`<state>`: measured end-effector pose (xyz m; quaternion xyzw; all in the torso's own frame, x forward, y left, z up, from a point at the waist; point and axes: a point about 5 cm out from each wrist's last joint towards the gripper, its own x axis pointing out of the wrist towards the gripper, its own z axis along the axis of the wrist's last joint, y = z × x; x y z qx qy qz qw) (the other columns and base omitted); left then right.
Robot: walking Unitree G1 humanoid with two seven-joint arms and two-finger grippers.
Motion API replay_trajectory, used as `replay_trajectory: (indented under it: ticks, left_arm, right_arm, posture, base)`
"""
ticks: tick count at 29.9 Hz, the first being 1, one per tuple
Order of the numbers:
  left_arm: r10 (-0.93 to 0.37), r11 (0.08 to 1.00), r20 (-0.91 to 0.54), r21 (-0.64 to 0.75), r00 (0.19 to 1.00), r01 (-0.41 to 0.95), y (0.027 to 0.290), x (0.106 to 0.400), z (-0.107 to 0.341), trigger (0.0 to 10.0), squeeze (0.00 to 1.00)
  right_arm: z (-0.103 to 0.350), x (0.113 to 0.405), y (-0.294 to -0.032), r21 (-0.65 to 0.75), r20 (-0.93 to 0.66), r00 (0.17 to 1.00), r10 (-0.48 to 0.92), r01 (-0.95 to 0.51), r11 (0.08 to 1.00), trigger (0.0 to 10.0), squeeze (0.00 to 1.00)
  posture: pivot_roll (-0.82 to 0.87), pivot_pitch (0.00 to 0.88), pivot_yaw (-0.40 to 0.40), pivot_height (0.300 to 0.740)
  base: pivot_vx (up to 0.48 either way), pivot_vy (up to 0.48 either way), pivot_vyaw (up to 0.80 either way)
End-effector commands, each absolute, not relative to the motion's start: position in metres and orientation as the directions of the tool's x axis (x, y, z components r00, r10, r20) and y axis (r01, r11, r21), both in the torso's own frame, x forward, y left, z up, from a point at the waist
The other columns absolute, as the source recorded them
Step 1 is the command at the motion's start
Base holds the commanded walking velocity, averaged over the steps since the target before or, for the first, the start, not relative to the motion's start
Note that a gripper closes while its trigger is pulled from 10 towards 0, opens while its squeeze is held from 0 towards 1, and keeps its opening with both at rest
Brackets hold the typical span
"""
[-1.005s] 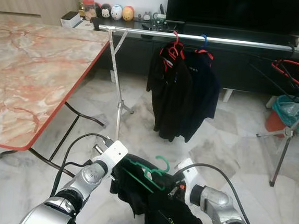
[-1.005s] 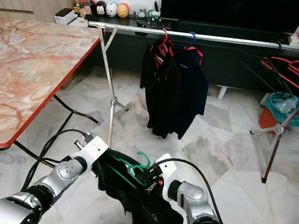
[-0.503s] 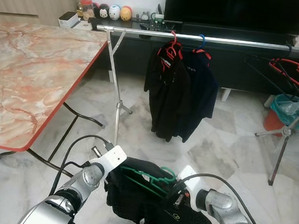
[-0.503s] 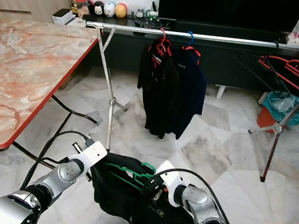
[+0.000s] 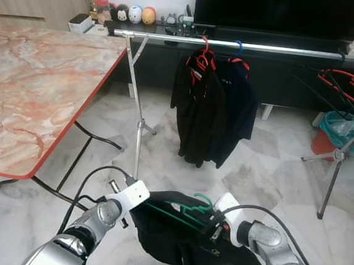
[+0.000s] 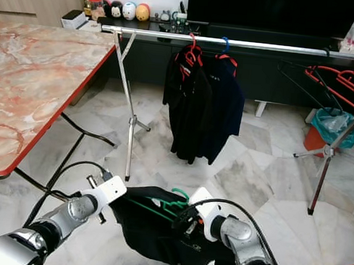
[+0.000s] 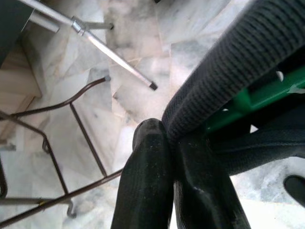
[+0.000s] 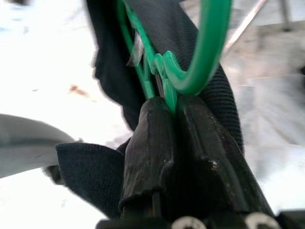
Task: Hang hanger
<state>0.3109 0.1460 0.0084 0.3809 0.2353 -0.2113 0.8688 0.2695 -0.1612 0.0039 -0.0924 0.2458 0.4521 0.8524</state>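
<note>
A green hanger [image 5: 185, 211] with a black garment [image 5: 177, 241] on it is held low in front of me, above the floor. My left gripper [image 5: 139, 207] is shut on the garment's edge over one hanger end [image 7: 252, 95]. The right gripper [image 5: 211, 225] is shut on the green hanger's neck [image 8: 164, 78], just below its hook. Ahead runs a silver clothes rail [image 5: 283, 50]. Two dark garments [image 5: 210, 110] hang from it on a red and a blue hanger.
A marble table with a red edge [image 5: 32, 89] stands at my left, with the rail's stand leg [image 5: 139, 123] beside it. Red hangers on a second stand [image 5: 349, 82] and a bin with a teal bag [image 5: 344, 131] are at right. A dark TV console [image 5: 293, 80] is behind the rail.
The two grippers have drawn a little apart and the garment now hangs spread between them instead of bunched. The hanger's hook sits slightly farther right.
</note>
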Motion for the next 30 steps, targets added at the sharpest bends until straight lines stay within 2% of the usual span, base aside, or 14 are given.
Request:
replay_trajectory:
  ticks: [1,7,10,15,19,26,28,30]
  left_arm:
    - [-0.106,0.647,-0.579,0.578,0.809,0.498,0.165,0.308,0.005,10.0,0.0]
    - [-0.082,0.657,-0.558,0.593,0.826,0.466,0.169,0.311,0.009,10.0,0.0]
    - [-0.079,0.67,-0.574,0.575,0.815,0.47,0.171,0.309,0.007,10.0,0.0]
    - [-0.058,0.676,-0.594,0.568,0.803,0.469,0.178,0.304,0.001,10.0,0.0]
    - [-0.033,0.693,-0.605,0.56,0.795,0.455,0.185,0.301,-0.001,10.0,0.0]
    - [-0.03,0.779,-0.642,0.465,0.766,0.42,0.192,0.295,-0.006,10.0,0.0]
    - [-0.04,0.794,-0.647,0.442,0.761,0.418,0.191,0.294,-0.007,10.0,0.0]
    - [-0.082,0.789,-0.648,0.422,0.757,0.446,0.184,0.293,-0.008,10.0,0.0]
  right_arm:
    - [0.005,0.266,-0.167,0.102,-0.503,0.426,0.752,-0.835,0.541,10.0,0.0]
    - [0.002,0.258,-0.171,0.121,-0.525,0.366,0.768,-0.862,0.493,10.0,0.0]
    - [0.004,0.262,-0.176,0.099,-0.518,0.416,0.748,-0.839,0.535,10.0,0.0]
    - [0.008,0.262,-0.183,0.104,-0.515,0.411,0.752,-0.841,0.531,10.0,0.0]
    - [0.01,0.263,-0.191,0.087,-0.518,0.444,0.732,-0.824,0.561,10.0,0.0]
    - [0.018,0.265,-0.204,0.094,-0.46,0.518,0.721,-0.779,0.62,10.0,0.0]
    - [0.02,0.267,-0.206,0.089,-0.44,0.552,0.709,-0.758,0.646,10.0,0.0]
    - [0.027,0.276,-0.206,0.062,-0.37,0.646,0.668,-0.7,0.711,10.0,0.0]
  posture:
    - [0.08,0.0,0.001,0.74]
    - [0.08,0.0,0.001,0.74]
    - [0.08,0.0,0.002,0.74]
    - [0.08,0.0,0.002,0.74]
    - [0.08,0.0,0.002,0.74]
    - [0.08,0.0,0.004,0.74]
    - [0.07,0.0,0.004,0.74]
    - [0.08,0.0,0.002,0.74]
  base:
    - [0.0,0.0,0.0]
    - [0.0,0.0,0.0]
    - [0.0,0.0,0.0]
    - [0.0,0.0,0.0]
    - [0.0,0.0,0.0]
    - [0.0,0.0,0.0]
    - [0.0,0.0,0.0]
    - [0.0,0.0,0.0]
